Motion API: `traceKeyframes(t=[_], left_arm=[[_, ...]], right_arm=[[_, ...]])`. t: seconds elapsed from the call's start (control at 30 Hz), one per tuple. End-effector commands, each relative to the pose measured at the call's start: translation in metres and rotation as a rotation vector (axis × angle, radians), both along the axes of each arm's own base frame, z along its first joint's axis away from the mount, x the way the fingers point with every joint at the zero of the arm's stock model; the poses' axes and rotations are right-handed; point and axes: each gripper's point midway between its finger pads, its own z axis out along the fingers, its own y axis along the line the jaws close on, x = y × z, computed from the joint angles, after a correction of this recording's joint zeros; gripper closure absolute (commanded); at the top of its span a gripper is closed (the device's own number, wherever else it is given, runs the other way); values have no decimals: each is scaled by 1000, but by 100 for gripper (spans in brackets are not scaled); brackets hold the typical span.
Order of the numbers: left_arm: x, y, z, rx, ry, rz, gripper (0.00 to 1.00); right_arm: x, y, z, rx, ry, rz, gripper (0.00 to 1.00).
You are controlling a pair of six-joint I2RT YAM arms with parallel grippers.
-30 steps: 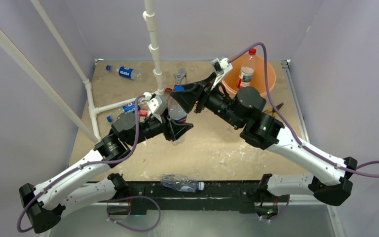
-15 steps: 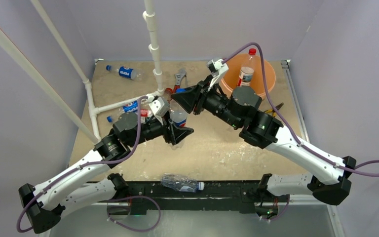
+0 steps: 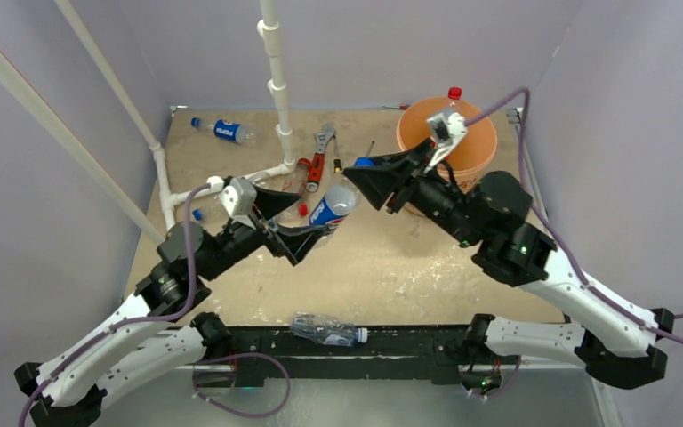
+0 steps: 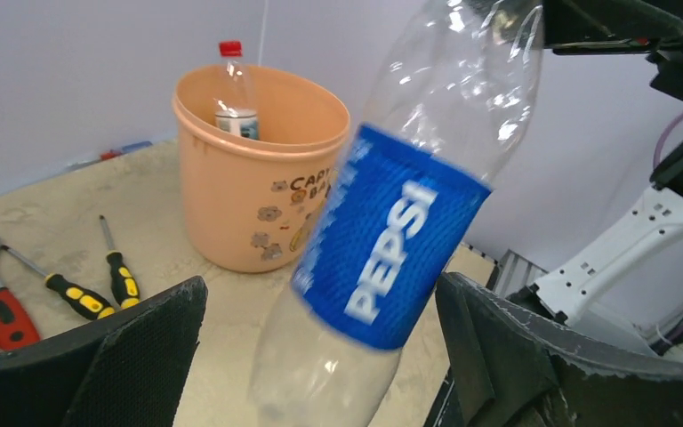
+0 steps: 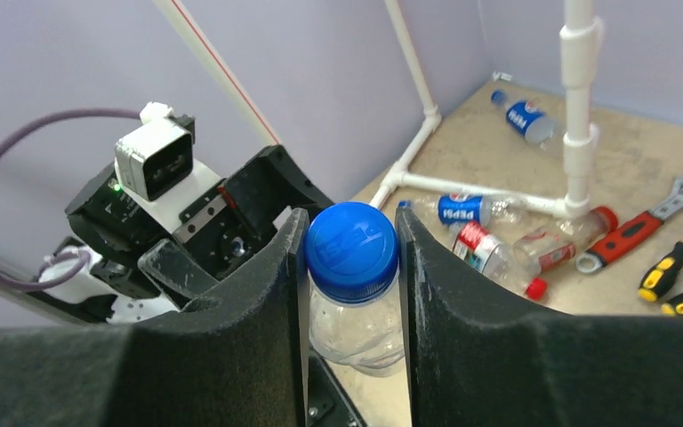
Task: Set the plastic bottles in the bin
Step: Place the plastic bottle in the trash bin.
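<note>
Mid-air, Pepsi bottle [image 3: 332, 206] in right claw [image 5: 352, 267] (left claw [image 4: 320, 289] agape)

Pepsi bottle [image 4: 391, 258] I hold: clear, blue label, white letters. Its cap [image 5: 351, 252]: blue. My fingers [image 5: 249, 338]: black. Bin [image 4: 231, 205]: orange, little pictures and letters on side. Second bottle [image 4: 234, 98]: clear, red cap. Screwdrivers [image 4: 123, 283]: yellow and black. Wrench [image 4: 0, 313]: red handle.

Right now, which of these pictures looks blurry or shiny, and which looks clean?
Left wrist view: the Pepsi bottle is smeared, its lettering soft, with bright glints on the clear plastic, while the bin behind it is sharp. Right wrist view: the blue cap is crisp. Top external view: even light, only faint shadows on the table, nothing blurred.
</note>
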Motion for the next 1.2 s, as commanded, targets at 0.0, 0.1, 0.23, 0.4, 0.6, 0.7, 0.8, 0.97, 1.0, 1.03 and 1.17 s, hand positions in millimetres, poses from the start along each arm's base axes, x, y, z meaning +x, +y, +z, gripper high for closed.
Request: traceKeyframes(t=[0.0,0.1,0.23,0.4,0.6,0.7,0.8,0.97,1.0,1.03,1.17], left_arm=[[13,35,1,-33,12,184,1],[15,54,2,-64,16,262,1],[17,78,-1,-111,26,361,1],[17,94,-2,-136,26,420,1],[17,94,-4,-124,36,423,1],[17,96,-6,-129,43,430,1],[17,97,-6,-141,40,432,1],[18,92,-9,-149,57,420,1],[18,90,-10,-148,64,414,1],[18,88,-12,-147,73,410,1],[18,83,-16,-170,94,385,1]], right_arm=[[-14,-52,47,96,-98,-88,100],[-19,-77,58,143,-122,-136,100],[-25,-105,62,209,-162,-191,100],[-26,-128,69,273,-214,-259,100],[3,-137,76,179,-211,-443,100],[12,-151,88,193,-210,-537,100],[17,-170,103,220,-207,-631,100],[34,-187,105,140,-190,-810,100],[39,-186,100,112,-183,-841,100],[43,-185,96,94,-175,-866,100],[51,-199,89,70,-170,-991,100]])
